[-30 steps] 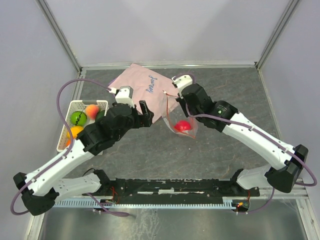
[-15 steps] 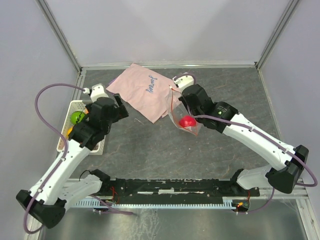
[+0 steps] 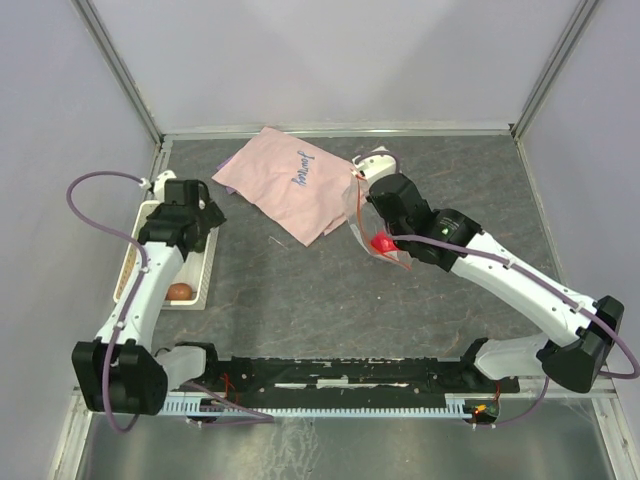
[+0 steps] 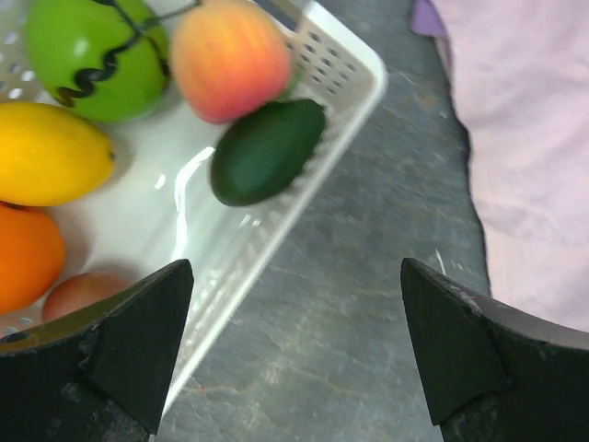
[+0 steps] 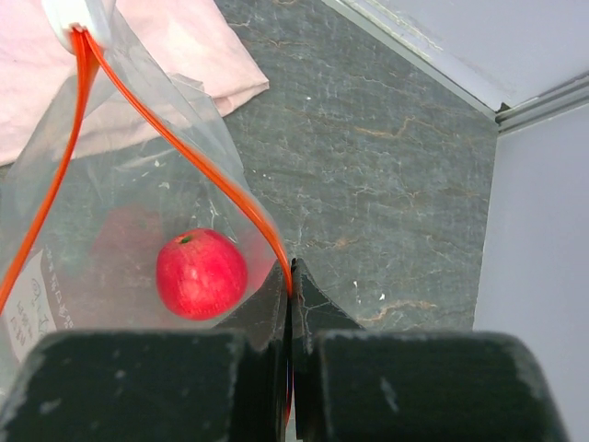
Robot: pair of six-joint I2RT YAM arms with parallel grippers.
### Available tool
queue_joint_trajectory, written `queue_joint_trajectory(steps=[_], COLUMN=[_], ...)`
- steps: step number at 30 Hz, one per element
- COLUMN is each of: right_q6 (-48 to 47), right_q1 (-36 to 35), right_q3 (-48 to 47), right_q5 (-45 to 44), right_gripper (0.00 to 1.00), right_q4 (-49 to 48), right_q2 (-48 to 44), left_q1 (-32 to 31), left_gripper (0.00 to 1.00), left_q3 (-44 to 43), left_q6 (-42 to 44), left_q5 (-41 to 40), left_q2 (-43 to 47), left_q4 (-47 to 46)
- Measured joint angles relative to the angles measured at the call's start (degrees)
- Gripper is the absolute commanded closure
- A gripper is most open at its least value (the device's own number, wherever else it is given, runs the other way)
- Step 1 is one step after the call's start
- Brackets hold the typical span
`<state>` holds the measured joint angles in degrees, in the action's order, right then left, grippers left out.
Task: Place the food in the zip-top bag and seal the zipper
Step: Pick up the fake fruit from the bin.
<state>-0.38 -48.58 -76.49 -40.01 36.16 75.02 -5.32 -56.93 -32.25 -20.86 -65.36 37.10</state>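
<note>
The clear crinkly zip-top bag [image 5: 138, 193] hangs from my right gripper [image 5: 291, 276], whose jaws are clenched on one end of its thin red-orange zipper strip [image 5: 184, 152]. My own dark fingers cut off the bag's bottom, and the left frame edge cuts off its side. A white label [image 5: 23, 313] low on the plastic carries print too small to read. The strip's far end runs up to a white piece [image 5: 78, 14] at the frame top that I cannot identify. From above I cannot tell whether the bag touches the grey stone-patterned table [image 3: 300, 290]. Inside lies one glossy red round apple [image 5: 201, 273], with a faint reddish smear in the plastic beside it. The strip's two tracks spread apart in a narrow V, so the mouth is unsealed.

Just beside the bag, and partly showing through it, lies the rumpled pink cloth with blue writing [image 3: 290, 180]. Well apart, my left gripper [image 4: 294, 276] hovers with its jaws released wide, holding nothing, over a corner of the white slotted plastic basket [image 4: 354, 78]. In the basket sit a bright green round fruit [image 4: 92, 51], a peach-coloured round fruit [image 4: 230, 55], a dark green avocado [image 4: 267, 152] and a yellow lemon [image 4: 51, 152]. An orange round fruit [image 4: 28, 253] is cut off by the frame edge, and a brownish fruit [image 4: 78, 293] is half hidden behind my left finger. In the top view my left arm covers most of the basket.
</note>
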Motion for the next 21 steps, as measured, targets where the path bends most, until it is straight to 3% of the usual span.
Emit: queue_joint_trajectory(steps=[7, 13, 21], right_q6=[-0.92, -1.29, -1.29], right_q1=[0.00, 0.00, 0.00], right_q3=[2.01, 3.61, 5.40], right_q5=[-1.25, -1.40, -0.70], right_gripper=[0.98, 0.98, 0.98], right_q4=[-2.43, -4.39, -5.81], right_q2=[-0.39, -0.63, -1.46], left_q1=[9.35, 11.43, 12.61], left_gripper=[0.01, 0.01, 0.00], left_q3=[0.31, -1.95, -11.80], left_q6=[-0.02, -0.07, -0.07], left_q5=[0.59, 0.48, -1.36], left_q2=[-7.54, -15.47, -27.43], left_q4=[-3.06, -3.43, -4.70])
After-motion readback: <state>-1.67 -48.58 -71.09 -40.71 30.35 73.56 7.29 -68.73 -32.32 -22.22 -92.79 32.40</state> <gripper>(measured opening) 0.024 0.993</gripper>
